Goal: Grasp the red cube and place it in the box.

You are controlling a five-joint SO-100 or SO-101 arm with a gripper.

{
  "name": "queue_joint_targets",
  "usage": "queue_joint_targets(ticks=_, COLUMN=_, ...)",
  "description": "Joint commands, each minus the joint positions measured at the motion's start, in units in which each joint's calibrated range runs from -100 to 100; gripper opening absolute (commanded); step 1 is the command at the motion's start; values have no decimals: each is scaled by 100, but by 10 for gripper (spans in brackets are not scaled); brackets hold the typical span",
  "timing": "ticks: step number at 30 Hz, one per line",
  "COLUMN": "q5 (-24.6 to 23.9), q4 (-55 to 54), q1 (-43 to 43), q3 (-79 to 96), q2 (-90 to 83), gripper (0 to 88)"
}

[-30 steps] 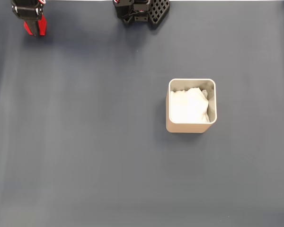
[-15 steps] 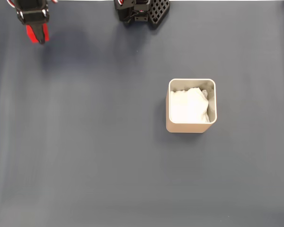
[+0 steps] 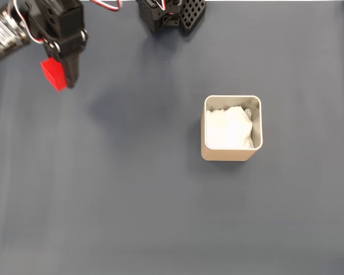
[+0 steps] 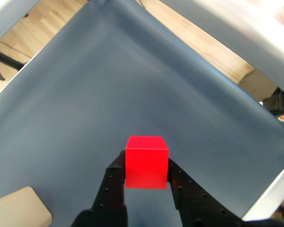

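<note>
Wrist view: the red cube (image 4: 146,161) is clamped in the tool (image 4: 146,174), lifted near the table's (image 3: 132,217) far-left corner; placing in the box (image 3: 231,154) remains.

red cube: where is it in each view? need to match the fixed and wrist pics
Fixed view: the red cube is at upper left, held in the gripper above the dark mat.
Wrist view: the red cube is at lower centre, clamped between the two black fingers.
Shared landmark: the box, right of centre in the fixed view, shows as a beige corner at lower left in the wrist view.
</note>
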Motion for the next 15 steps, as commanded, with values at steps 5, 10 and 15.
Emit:
queue_joint_targets(ticks=5, q5=156, q4=115, q1=-1152, q3=-262, q2=-468, gripper=3)
queue_joint_targets(ticks=10, q5=264, q4=139, q1=-1933, q3=-316, q2=-641, gripper=3)
queue_joint_targets(ticks=15, q5=386, q4=139, q1=-2628, q3=-325, q2=-831, gripper=3)
